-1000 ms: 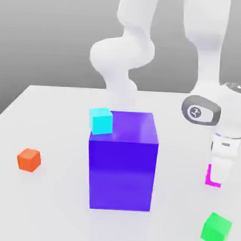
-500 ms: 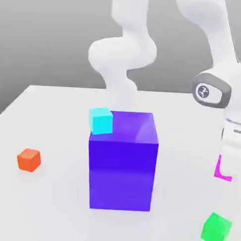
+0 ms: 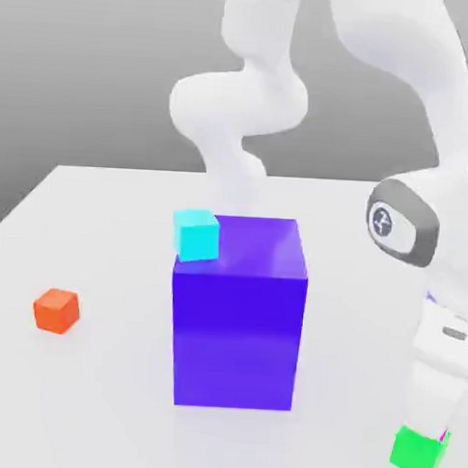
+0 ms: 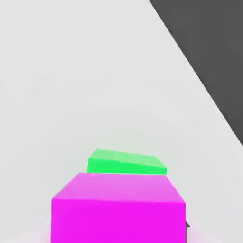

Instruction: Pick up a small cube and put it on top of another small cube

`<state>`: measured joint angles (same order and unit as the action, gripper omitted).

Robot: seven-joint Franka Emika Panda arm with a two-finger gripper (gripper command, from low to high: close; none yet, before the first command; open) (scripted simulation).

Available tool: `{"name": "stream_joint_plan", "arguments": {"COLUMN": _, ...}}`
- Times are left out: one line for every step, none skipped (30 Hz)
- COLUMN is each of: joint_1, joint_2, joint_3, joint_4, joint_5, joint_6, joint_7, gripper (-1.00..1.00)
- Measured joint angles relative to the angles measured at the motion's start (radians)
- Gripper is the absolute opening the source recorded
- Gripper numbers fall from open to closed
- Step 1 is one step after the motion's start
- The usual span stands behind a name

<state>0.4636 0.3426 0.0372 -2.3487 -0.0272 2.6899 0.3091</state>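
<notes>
Here's the grey backdrop (image 3: 92, 76) behind you, plain, and in front of it the broad white table (image 3: 94, 395), pale and smooth, with faint reflections near the blocks. Your Panda arm (image 3: 240, 103) comes in from the far side and reaches over to the exterior view's right. The big blue-purple block (image 3: 237, 339) stands mid-table, well apart from your work. Down at the near right, your gripper (image 3: 428, 430) is right over the green cube (image 3: 417, 456), and the magenta cube (image 4: 118, 220) is there with it, large in the hand view and overlapping the green one. How wide the gripper stands, and whether it has hold of the magenta cube, you can't tell from here; nor whether the two cubes touch. You look to be at the placing step: check that magenta sits squarely on green, then let go if needed and lift straight up, since a sideways brush could topple it. The cyan cube (image 3: 196, 236) sits on the big block's left side, the orange cube (image 3: 57, 311) on the table at left.
</notes>
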Motion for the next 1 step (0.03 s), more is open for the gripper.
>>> {"name": "stream_joint_plan", "arguments": {"joint_1": 0.000, "joint_2": 0.000, "joint_3": 0.000, "joint_4": 0.000, "joint_5": 0.000, "joint_6": 0.000, "joint_7": 0.000, "gripper": 1.00}}
